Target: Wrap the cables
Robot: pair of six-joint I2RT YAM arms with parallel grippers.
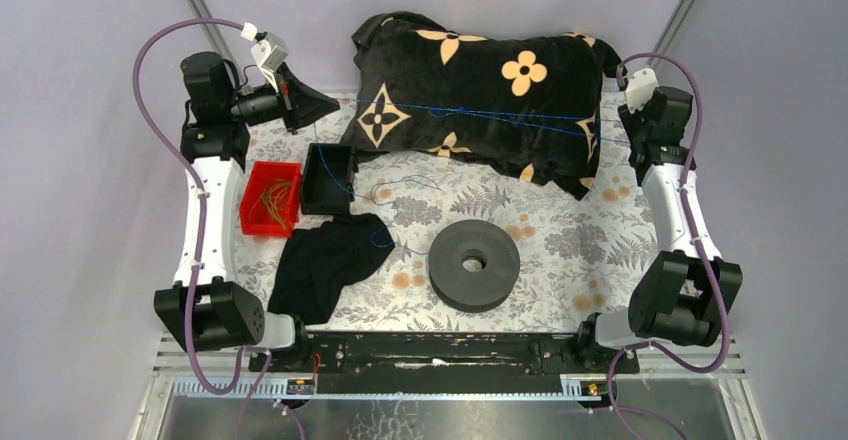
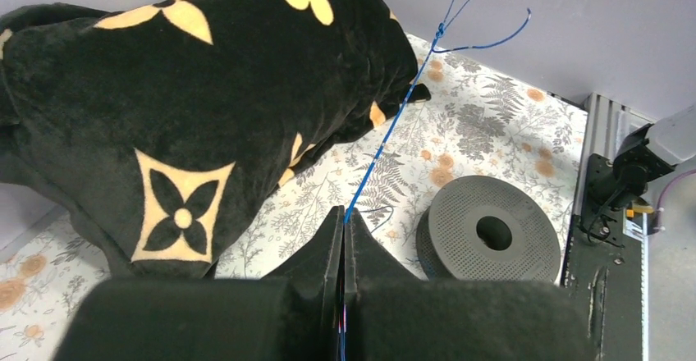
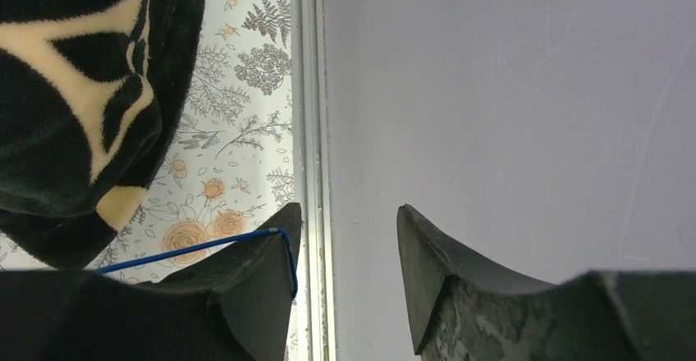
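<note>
A thin blue cable (image 1: 480,113) stretches taut above the black flowered pillow (image 1: 470,80), from my left gripper (image 1: 333,105) at the back left to my right gripper (image 1: 630,132) at the back right. In the left wrist view, my left gripper (image 2: 345,217) is shut on the cable (image 2: 386,139), which rises toward the right gripper at the top. My right gripper (image 3: 349,217) is open; the cable's end (image 3: 283,238) only hooks over its left finger (image 3: 263,271). The black disc-shaped spool (image 1: 474,265) lies flat on the front middle of the table. More loose blue cable (image 1: 400,185) curls behind it.
A red bin (image 1: 250,210) holding orange-yellow wires and a black bin (image 1: 328,180) stand at the left. A black cloth (image 1: 325,260) lies in front of them. The pillow fills the back of the flowered table cover (image 1: 560,250). Grey walls stand close on both sides.
</note>
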